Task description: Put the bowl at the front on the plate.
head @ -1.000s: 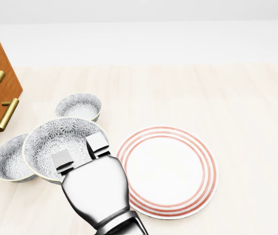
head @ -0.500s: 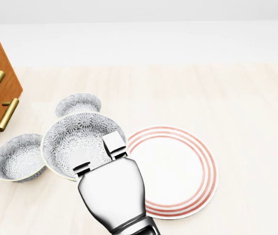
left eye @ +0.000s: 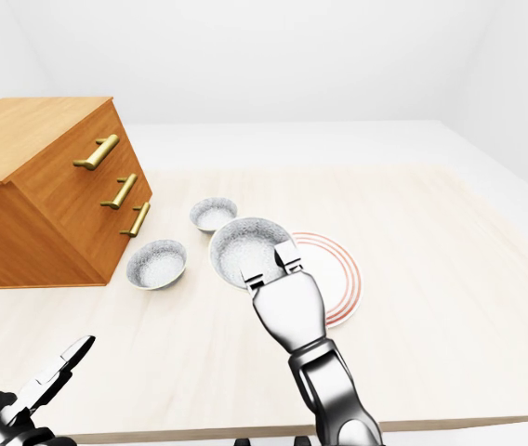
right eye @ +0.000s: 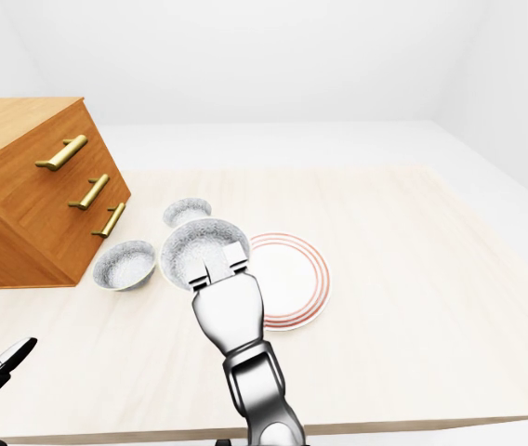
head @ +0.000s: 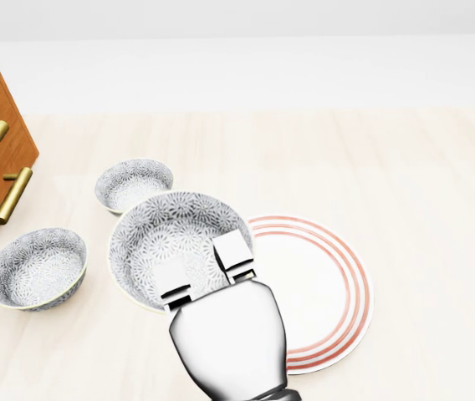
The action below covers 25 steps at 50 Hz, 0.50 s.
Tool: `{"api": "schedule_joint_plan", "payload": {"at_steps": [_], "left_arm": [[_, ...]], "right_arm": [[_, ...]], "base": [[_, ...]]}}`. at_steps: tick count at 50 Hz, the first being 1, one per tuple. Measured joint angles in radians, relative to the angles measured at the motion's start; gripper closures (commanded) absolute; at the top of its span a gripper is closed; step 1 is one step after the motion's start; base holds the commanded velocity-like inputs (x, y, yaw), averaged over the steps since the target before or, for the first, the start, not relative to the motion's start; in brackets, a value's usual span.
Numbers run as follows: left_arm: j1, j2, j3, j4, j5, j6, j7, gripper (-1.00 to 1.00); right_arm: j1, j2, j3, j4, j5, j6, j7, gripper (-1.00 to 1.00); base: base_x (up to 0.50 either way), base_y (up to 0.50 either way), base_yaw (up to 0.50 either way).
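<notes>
A large grey-patterned bowl point(head: 171, 230) is held in my right hand point(head: 201, 266), whose fingers are shut over its near rim. In the head view the bowl covers the left edge of the white plate with red rings point(head: 329, 284), which lies flat on the pale wooden table point(head: 388, 167). Whether the bowl touches the plate is not clear. My left hand point(left eye: 55, 372) hangs low at the bottom left of the left-eye view, fingers spread and holding nothing.
Two smaller patterned bowls stand on the table: one point(head: 133, 184) above the held bowl, one point(head: 35, 267) to its left. A wooden drawer cabinet with brass handles point(left eye: 50, 186) stands at the left. The table's right half point(left eye: 450, 260) is bare wood.
My right hand has carried the large bowl to the right, away from the left small bowl and over the plate's left edge. The other bowls, the plate and the camera stayed still.
</notes>
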Motion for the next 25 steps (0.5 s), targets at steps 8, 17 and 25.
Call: {"api": "schedule_joint_plan", "payload": {"at_steps": [8, 17, 25], "left_arm": [[0.0, 0.0, -0.002, 0.006, 0.002, -0.003, 0.0, -1.0], [0.002, -0.001, -0.003, 0.005, 0.002, -0.003, -0.001, -1.0], [0.003, -0.002, -0.001, 0.001, 0.002, -0.003, -0.003, -1.0]], "right_arm": [[0.035, -0.023, 0.006, -0.055, 0.014, 0.0, -0.019, 1.0], [0.061, -0.042, 0.013, -0.102, 0.001, 0.0, -0.007, 1.0], [0.071, -0.051, 0.021, -0.114, -0.014, 0.0, 0.013, 1.0]], "base": [[0.0, 0.0, 0.0], [0.0, 0.0, 0.0], [0.0, 0.0, 0.0]]}}
